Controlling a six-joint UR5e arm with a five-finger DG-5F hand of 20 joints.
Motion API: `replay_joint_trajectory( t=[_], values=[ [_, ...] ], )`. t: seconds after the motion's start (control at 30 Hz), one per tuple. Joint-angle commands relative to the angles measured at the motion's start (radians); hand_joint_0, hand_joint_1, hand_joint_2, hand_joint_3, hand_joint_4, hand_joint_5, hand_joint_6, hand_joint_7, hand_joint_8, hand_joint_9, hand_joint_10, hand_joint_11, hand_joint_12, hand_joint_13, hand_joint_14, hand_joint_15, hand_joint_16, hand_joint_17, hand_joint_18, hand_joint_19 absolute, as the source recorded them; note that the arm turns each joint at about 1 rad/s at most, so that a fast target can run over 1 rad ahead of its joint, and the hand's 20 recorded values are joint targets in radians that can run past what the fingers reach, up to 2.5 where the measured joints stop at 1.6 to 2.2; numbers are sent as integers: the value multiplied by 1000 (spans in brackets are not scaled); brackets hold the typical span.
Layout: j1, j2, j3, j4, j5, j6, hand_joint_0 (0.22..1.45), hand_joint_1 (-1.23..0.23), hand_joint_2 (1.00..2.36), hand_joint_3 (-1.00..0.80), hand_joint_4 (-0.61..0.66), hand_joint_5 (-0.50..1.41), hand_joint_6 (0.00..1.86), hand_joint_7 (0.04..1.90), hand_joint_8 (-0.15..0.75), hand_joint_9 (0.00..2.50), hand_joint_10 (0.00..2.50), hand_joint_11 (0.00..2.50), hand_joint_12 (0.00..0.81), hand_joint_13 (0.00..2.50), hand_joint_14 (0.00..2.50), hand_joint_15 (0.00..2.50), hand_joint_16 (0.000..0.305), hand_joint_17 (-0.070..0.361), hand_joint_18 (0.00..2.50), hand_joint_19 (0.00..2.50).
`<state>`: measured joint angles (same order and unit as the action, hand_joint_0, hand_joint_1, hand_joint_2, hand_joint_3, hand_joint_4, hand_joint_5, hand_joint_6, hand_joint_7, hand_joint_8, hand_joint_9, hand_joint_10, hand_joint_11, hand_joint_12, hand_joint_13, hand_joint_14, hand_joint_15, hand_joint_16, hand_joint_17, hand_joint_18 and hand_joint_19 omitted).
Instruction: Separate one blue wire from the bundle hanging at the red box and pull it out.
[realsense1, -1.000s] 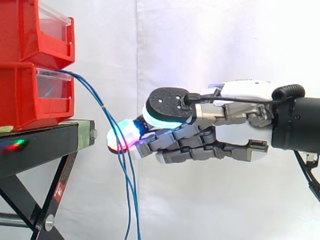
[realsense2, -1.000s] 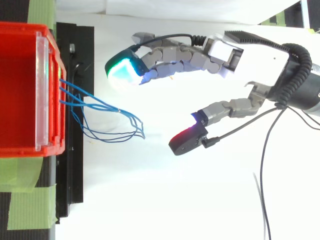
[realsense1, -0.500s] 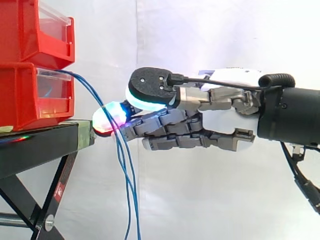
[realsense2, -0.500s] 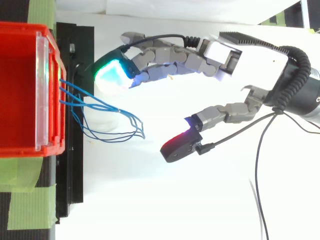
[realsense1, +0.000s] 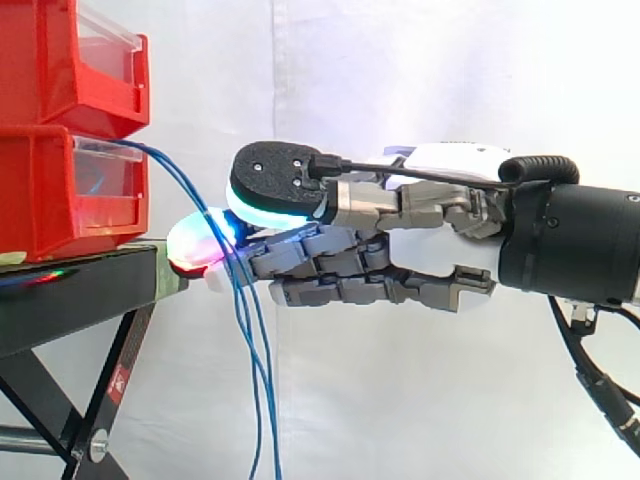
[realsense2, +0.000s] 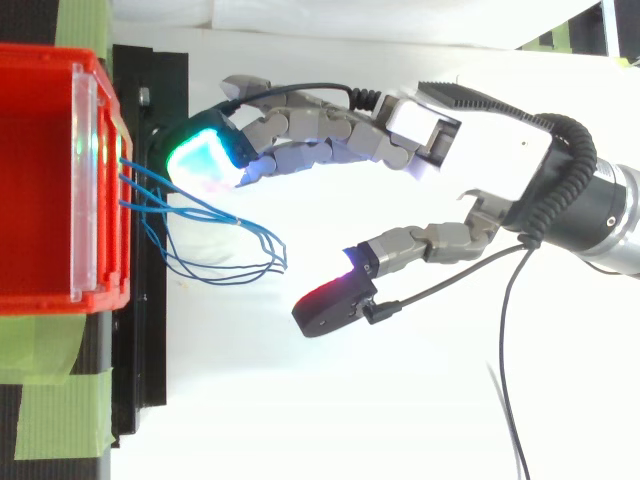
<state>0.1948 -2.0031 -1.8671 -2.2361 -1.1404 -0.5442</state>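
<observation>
Your hand (realsense2: 480, 165) is spread wide and grips nothing. The blue wires (realsense1: 252, 340) hang from the lower red bin (realsense1: 45, 205), between your fingers (realsense2: 300, 128) and thumb (realsense2: 330, 303), nearer the fingers.

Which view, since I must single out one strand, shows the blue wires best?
Top view: the blue wires spread into separate loops beside the red box. The side view shows them bunched, hanging down past the hand.
</observation>
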Motion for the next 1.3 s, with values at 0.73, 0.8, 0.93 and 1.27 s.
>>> replay_joint_trajectory(
  t=[0.73,0.8,0.93,1.27],
  values=[
    [15,-13,31,18,33,3,598,-734,1000,-500,273,-138,516,1259,257,214,0,53,316,0,0,68,55,125,0,154],
    [15,-13,31,20,33,3,598,-732,1000,-500,269,-142,551,1238,258,218,0,58,316,0,3,67,55,124,0,153],
    [15,-13,31,20,33,3,604,-725,1000,-500,260,-152,620,1166,260,226,2,73,318,0,2,66,55,124,0,161],
    [15,-13,31,15,33,3,605,-668,1013,-339,250,-174,750,1071,271,261,1,98,320,0,1,74,54,121,0,175]
  ],
)
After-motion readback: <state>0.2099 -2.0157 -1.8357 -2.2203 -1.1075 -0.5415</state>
